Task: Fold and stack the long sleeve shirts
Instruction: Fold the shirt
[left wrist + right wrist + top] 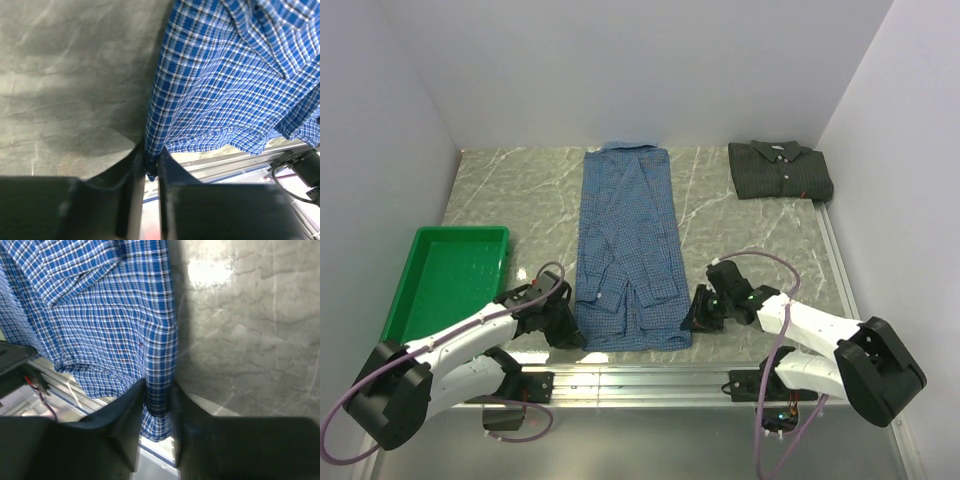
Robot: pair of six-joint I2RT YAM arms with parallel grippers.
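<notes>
Down at the near edge, the overhead view hides much. The left gripper and the right gripper cover their own fingertips and both near hem corners of the blue, finely checked cloth button-up shirt.

The wrist views show more. The left gripper's jaws are nearly together, pinching the near-left hem corner with only a thin fold of checked cloth between them. Its dark fingers are blurred and cut off by the bottom of the frame. The right gripper's jaws are likewise clamped on the near-right corner. A narrow strip of fabric runs down between them and comes out below. The silver metal rail at the table's near edge shows beneath both pinched corners.

Beyond the grippers, the shirt lies lengthwise down the middle of the grey-green marbled table, sleeves folded in over its front and collar at the far end. To its left, apart from it, sits a green plastic tray. In the far right corner lies a folded dark green-charcoal collared shirt, close to the wall, its details too small to make out.
</notes>
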